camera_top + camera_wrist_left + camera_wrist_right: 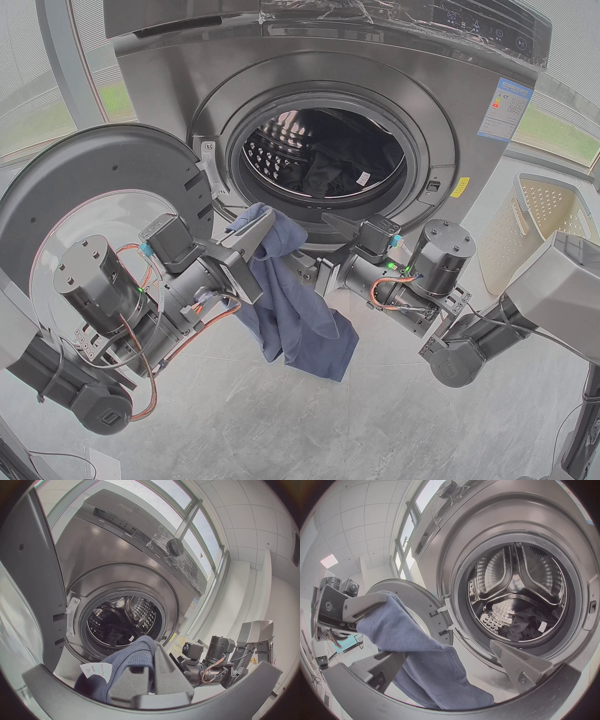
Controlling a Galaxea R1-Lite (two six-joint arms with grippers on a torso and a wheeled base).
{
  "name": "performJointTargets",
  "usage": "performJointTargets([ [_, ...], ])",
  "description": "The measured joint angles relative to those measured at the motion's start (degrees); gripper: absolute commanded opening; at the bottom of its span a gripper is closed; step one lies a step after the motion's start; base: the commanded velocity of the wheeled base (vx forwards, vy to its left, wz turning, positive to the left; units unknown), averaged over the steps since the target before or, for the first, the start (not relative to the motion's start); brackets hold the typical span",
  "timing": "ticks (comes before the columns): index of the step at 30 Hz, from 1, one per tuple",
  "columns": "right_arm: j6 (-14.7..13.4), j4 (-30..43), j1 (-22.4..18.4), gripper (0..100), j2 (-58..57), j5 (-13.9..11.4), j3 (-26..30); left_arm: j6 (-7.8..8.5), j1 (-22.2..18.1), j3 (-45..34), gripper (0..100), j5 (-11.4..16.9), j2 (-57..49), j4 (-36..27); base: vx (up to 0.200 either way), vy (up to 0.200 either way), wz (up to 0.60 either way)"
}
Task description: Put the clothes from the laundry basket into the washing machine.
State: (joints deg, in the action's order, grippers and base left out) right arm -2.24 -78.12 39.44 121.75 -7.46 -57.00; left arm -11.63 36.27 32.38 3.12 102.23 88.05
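A blue garment [294,306] hangs from my left gripper [253,228], which is shut on its top edge just below and left of the washing machine's open drum mouth [322,153]. In the left wrist view the fingers [165,667] pinch the blue cloth [131,658], and a white label sticks out beside them. My right gripper [315,244] is open beside the cloth, below the drum rim. Its two fingers [518,664] stand wide apart, and the blue garment [425,655] drapes past one of them. Dark clothes [331,169] lie inside the drum. The cream laundry basket [537,219] stands at the right.
The round washer door [94,181] is swung open to the left, right behind my left arm. Grey tiled floor [281,412] lies below the hanging cloth. Windows stand behind the machine.
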Motion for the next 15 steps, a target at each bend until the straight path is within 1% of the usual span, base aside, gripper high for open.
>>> performJointTargets([
  [5,0.26,0.02,-0.07,100,0.74,-0.06,-2.32,0.00,0.02,-0.02,0,-0.04,-0.02,0.02,0.000,0.000,0.00],
  [7,0.41,0.00,0.06,100,1.01,-0.48,-2.86,0.00,0.02,-0.05,0,-0.01,-0.02,0.02,0.000,0.000,0.00],
  [15,0.50,-0.09,0.89,100,1.84,-5.29,-3.33,0.00,-0.28,0.12,0,-0.22,0.06,-0.06,0.000,0.000,0.00],
])
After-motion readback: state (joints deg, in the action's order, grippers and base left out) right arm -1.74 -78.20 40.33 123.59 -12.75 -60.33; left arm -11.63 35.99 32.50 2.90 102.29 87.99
